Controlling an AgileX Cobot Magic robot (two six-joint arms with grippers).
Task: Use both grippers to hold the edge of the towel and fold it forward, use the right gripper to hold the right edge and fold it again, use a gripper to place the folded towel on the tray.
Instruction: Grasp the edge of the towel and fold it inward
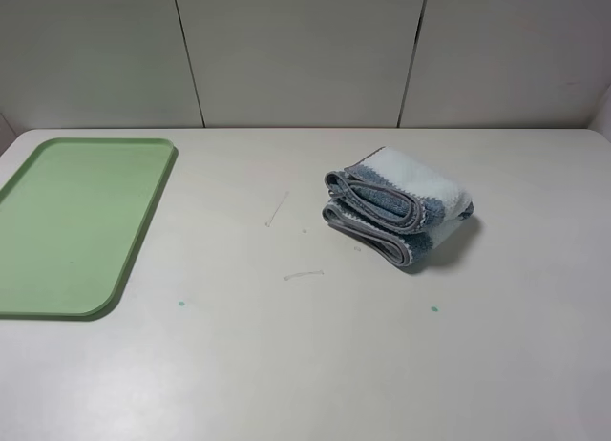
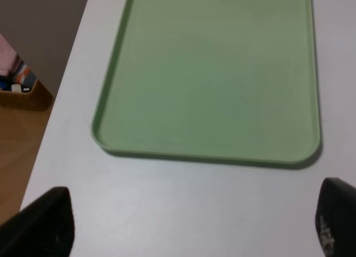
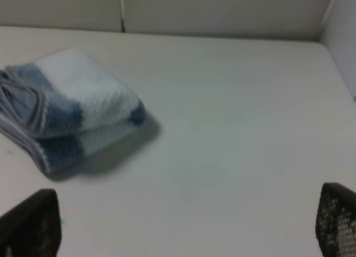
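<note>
You had the left gripper point(image 2: 189, 226) spread wide, and its two black fingertips point(image 2: 41, 223) showed only as blunt dark tips in opposite corners of the lower edge of its wrist view, far apart and holding nothing. Your right gripper point(image 3: 183, 223) was parted just as far. One of its black tips sat in the lower right corner of its wrist view with a dotted, mesh-like face, the other sat blurred in the lower left corner, and the jaws were empty.
</note>
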